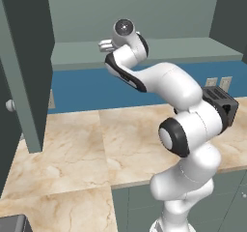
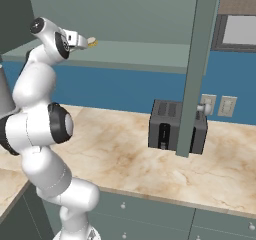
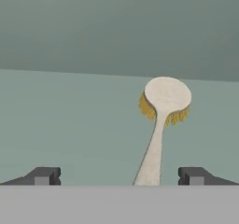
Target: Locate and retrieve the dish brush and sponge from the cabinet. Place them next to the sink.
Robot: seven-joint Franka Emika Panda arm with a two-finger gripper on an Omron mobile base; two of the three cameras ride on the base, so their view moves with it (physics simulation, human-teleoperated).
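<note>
The dish brush (image 3: 164,97) lies on the pale shelf of the open cabinet (image 3: 70,125). Its round whitish head with yellowish bristles points away from me and its tan handle runs back toward the hand. My gripper (image 3: 119,176) is open, and the handle's end sits between the fingertips (image 3: 193,175), nearer the right one and untouched. From the right base view, the gripper (image 2: 82,40) reaches onto the shelf with the dish brush (image 2: 92,42) just beyond it. In the left base view the gripper (image 1: 105,45) sits at the shelf edge. The sponge and the sink are out of view.
An open cabinet door (image 2: 200,69) with a white knob hangs over the counter (image 2: 125,154), in front of a dark toaster (image 2: 167,126). The other door (image 1: 24,66) stands open at left. Wall outlets (image 2: 227,105) sit on the blue backsplash.
</note>
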